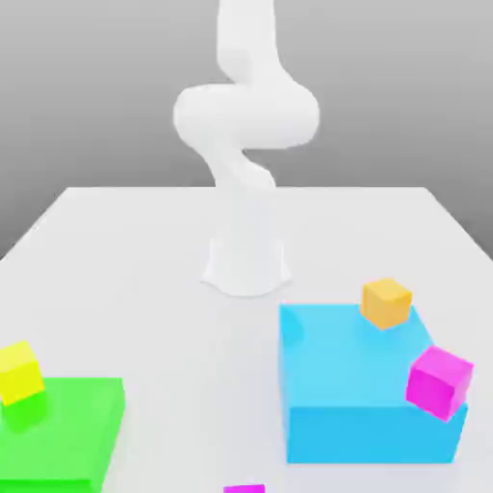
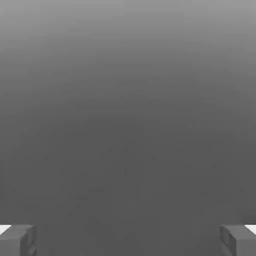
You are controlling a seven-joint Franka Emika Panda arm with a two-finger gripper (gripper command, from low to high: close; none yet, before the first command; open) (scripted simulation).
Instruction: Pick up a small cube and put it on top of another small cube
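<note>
One small magenta cube (image 1: pixel 438 382) sits at the near right corner of the big blue block (image 1: pixel 356 395). Just the top of a second small magenta cube (image 1: pixel 244 488) peeks in at the exterior view's lower edge, on the table in front of the blocks. My white arm (image 1: pixel 246 116) rises from its base (image 1: pixel 246 270) at the table's middle and bends high above. In the hand view my gripper (image 2: pixel 128 240) is open, its two grey fingertips (image 2: pixel 20 240) far apart, with plain grey background and nothing between them.
A small orange cube (image 1: pixel 386 302) rests on the blue block's far side. At the exterior view's left, a big green block (image 1: pixel 67 433) carries a small yellow cube (image 1: pixel 20 372). The white table (image 1: pixel 144 289) stretches between the blocks and the arm's base.
</note>
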